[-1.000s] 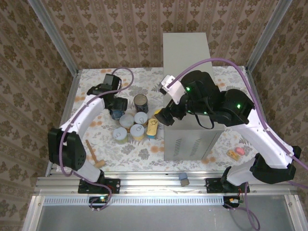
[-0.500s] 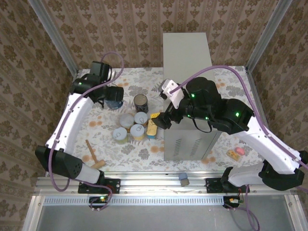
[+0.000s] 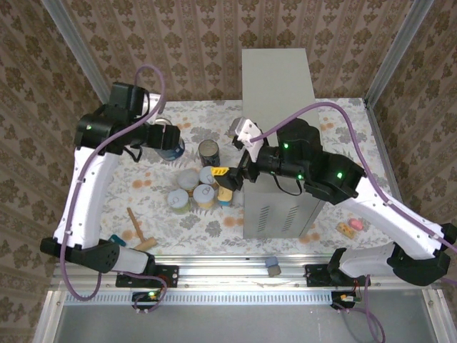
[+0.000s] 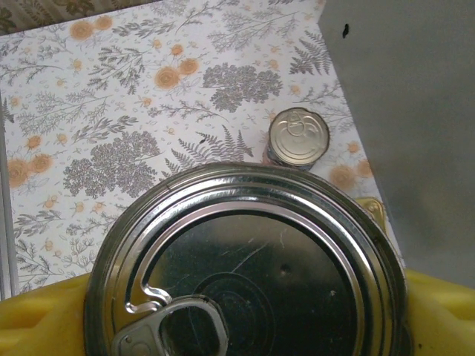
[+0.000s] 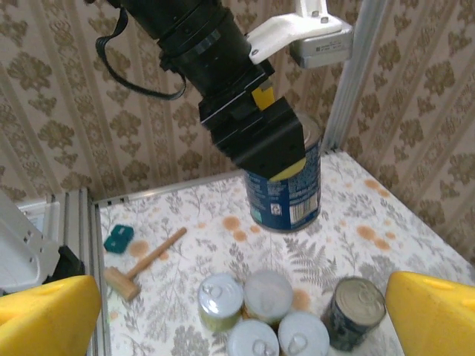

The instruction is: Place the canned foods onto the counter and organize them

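**First blue tin up, six waiting on the bench**

The left pincer (image 3: 166, 141) is clamped on a tall blue tin (image 5: 286, 189), gripping it high on the wall with the lid facing the wrist camera. A side grip keeps the tin upright, so it can be set down flat on its base. In the right wrist view the tin hangs above the floral bench (image 3: 214, 114), well clear of the others. That height suits a carry across to the counter (image 3: 277, 78), the tall grey box at the right. No tin shows on the counter top, so the task looks barely begun.

The right pincer (image 3: 227, 179) is spread wide and grips nothing. It hovers over the cluster beside the counter's left face, probably coming to take the tall blue tin from the left pincer. Below it stand four short tins (image 5: 220, 297), packed so that they touch. The gold oblong tin (image 3: 226, 191) lies at their right edge and the second blue tin (image 5: 356, 311) stands upright just beside them. Because they are packed so tightly, open fingers coming down could nudge a neighbour.

A mallet (image 5: 145, 263) and a teal block (image 5: 117, 239) lie apart and are not part of the job.
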{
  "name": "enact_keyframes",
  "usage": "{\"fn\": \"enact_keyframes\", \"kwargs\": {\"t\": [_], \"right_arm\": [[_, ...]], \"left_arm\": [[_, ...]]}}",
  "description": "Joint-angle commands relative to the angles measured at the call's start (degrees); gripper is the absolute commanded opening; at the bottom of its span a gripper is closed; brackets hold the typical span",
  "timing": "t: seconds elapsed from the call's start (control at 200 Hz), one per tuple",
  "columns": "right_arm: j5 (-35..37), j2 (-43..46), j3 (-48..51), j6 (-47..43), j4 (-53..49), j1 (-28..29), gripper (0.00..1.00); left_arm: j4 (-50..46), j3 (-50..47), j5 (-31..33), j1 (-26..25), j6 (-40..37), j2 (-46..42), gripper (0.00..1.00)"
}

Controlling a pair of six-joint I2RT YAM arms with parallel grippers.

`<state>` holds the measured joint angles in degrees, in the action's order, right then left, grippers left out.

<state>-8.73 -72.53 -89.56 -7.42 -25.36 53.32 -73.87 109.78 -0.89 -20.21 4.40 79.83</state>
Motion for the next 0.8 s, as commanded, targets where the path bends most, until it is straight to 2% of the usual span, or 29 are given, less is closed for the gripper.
{"fn": "enact_keyframes", "kwargs": {"t": [0.0,0.425,0.795], "right_arm": [[-2.58,-3.57,-2.55,-0.75,5.42,0.69,1.0],[0.09,-16.75,-5.62,-1.03,14.07,2.41,1.0],[-3.2,-21.88,-4.24,-1.72,23.29,2.93,1.0]], "left_arm": [[0.77,5.27,-2.49,-0.18,-1.37,-2.99,0.48],[-7.85,15.3,-6.6,-0.05,-2.35,-4.97,0.48],[-7.37,13.63,-9.92,-0.14,-2.2,-10.11,0.48]]}}
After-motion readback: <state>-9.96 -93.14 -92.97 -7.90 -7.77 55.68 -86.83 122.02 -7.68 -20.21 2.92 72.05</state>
